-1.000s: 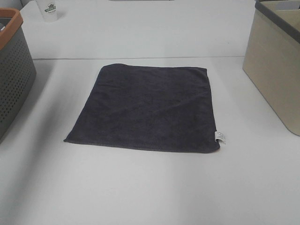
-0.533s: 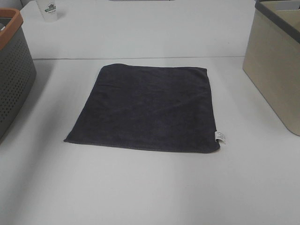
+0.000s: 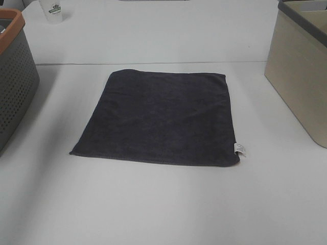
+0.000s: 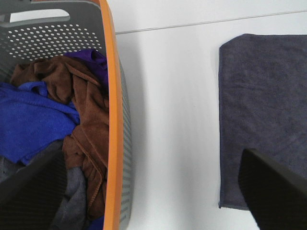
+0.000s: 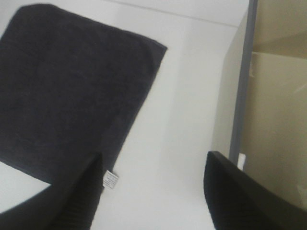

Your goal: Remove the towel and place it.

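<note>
The dark charcoal-grey towel lies flat and spread out in the middle of the white table, its small white tag at the near right corner. Neither gripper shows in the exterior high view. In the left wrist view the left gripper is open and empty, held above the table between the grey basket and the towel's edge. In the right wrist view the right gripper is open and empty, above the table between the towel, with its tag, and the beige basket.
A grey perforated basket with an orange rim stands at the left and holds brown, blue and purple cloths. A beige basket with a dark rim stands at the right. A white cup stands at the back left.
</note>
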`<move>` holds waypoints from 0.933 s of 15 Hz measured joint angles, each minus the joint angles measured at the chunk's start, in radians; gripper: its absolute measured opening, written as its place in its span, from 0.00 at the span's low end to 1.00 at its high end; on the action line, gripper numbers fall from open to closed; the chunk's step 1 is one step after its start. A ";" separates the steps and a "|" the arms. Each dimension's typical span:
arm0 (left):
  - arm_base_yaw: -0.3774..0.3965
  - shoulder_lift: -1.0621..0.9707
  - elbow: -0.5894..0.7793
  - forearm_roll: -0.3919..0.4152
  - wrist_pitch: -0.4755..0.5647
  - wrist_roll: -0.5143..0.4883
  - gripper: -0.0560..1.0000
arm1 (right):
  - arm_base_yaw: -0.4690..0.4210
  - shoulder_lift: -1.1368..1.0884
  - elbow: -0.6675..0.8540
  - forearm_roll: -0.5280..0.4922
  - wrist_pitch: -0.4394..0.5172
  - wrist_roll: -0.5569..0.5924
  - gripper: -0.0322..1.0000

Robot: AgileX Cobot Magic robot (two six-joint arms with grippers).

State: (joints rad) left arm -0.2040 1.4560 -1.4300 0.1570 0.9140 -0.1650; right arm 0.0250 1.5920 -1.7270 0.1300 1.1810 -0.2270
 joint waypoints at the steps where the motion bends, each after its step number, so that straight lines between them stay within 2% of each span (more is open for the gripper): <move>1: 0.007 0.000 -0.001 -0.006 0.016 -0.028 0.91 | 0.000 0.003 -0.001 -0.041 0.021 0.004 0.63; 3: 0.030 0.000 -0.002 -0.031 0.067 -0.061 0.91 | 0.001 -0.012 0.008 -0.130 0.028 0.008 0.63; 4: 0.033 -0.005 0.004 -0.041 0.115 -0.042 0.91 | 0.001 -0.066 0.061 -0.151 0.029 0.010 0.63; 6: 0.033 -0.072 0.071 -0.059 0.112 -0.030 0.91 | 0.001 -0.166 0.178 -0.149 0.029 0.010 0.63; 8: 0.033 -0.158 0.161 -0.066 0.095 -0.016 0.91 | 0.001 -0.251 0.295 -0.130 0.033 0.010 0.63; 12: 0.033 -0.402 0.456 -0.080 0.032 0.012 0.91 | 0.001 -0.487 0.627 -0.053 -0.038 0.010 0.69; 14: 0.033 -0.516 0.580 -0.083 0.027 0.015 0.91 | 0.001 -0.591 0.778 -0.046 -0.063 0.010 0.70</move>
State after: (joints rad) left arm -0.1710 0.9400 -0.8500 0.0740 0.9410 -0.1500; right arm 0.0260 1.0010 -0.9490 0.0840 1.1180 -0.2170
